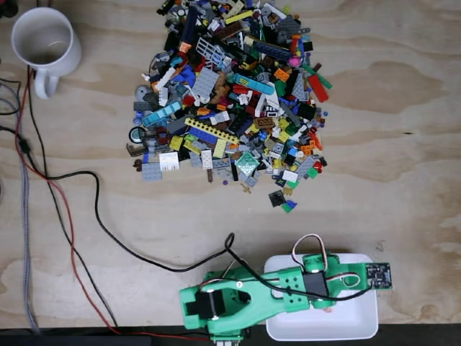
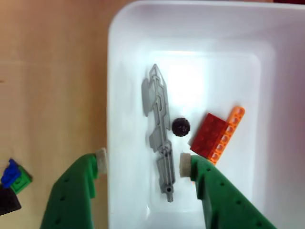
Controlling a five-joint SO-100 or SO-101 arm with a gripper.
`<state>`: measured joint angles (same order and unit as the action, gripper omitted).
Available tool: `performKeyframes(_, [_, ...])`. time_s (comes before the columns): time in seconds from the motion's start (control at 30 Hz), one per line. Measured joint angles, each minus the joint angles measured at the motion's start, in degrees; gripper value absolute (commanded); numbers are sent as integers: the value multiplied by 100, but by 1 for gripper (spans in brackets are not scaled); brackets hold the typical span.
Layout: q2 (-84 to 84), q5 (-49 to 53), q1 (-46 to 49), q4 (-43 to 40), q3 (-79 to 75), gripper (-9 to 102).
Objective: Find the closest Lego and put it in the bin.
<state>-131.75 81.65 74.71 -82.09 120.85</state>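
Note:
The white bin (image 1: 360,321) stands at the table's front edge, and my green arm (image 1: 281,292) reaches over it. In the wrist view my gripper (image 2: 142,161) is open above the bin (image 2: 190,33), with nothing between its white pads (image 2: 184,161). The left finger hangs outside the bin's left wall and the right finger is over the inside. In the bin lie a long grey Lego piece (image 2: 159,129), a small black wheel (image 2: 180,127), a red brick (image 2: 208,135) and an orange holed beam (image 2: 228,134). The big Lego pile (image 1: 230,86) lies at the back.
A white mug (image 1: 45,40) stands at the back left. Black and red cables (image 1: 72,216) trail over the left half of the table to the arm's base. Loose black and green pieces (image 1: 282,202) lie at the pile's near edge; blue and green bricks (image 2: 14,175) lie behind the bin.

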Motion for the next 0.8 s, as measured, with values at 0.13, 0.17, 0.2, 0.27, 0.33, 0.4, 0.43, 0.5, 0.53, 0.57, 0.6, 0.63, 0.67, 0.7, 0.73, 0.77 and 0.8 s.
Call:
performKeyframes(0.13, [-545, -519, -1002, 650, -105, 9])
performKeyframes(0.17, [-624, -598, -1626, 721, -105, 2])
performKeyframes(0.2, [-677, -659, -2276, 800, -105, 0])
performKeyframes(0.27, [-782, -773, -3586, 1002, -26, 0])
performKeyframes(0.33, [-914, -835, -4939, 1257, 220, 0])
performKeyframes(0.4, [-1046, -949, -5968, 1380, 475, 0])
performKeyframes(0.43, [-1134, -993, -6311, 1450, 571, 0])
performKeyframes(0.5, [-1380, -1081, -6803, 1626, 949, 0])
performKeyframes(0.53, [-1450, -1081, -7022, 1679, 1107, 0])
performKeyframes(0.57, [-1503, -1081, -7242, 1731, 1239, 0])
performKeyframes(0.6, [-1538, -1081, -7444, 1784, 1354, 0])
performKeyframes(0.63, [-1556, -1099, -7585, 1846, 1468, 0])
performKeyframes(0.67, [-1573, -1125, -7673, 1907, 1547, 0])
performKeyframes(0.7, [-1573, -1151, -7699, 1951, 1626, 0])
performKeyframes(0.73, [-1573, -1178, -7743, 1986, 1661, 0])
performKeyframes(0.77, [-1573, -1230, -7805, 2004, 1670, 0])
performKeyframes(0.8, [-1573, -1222, -7875, 2030, 1670, 0])
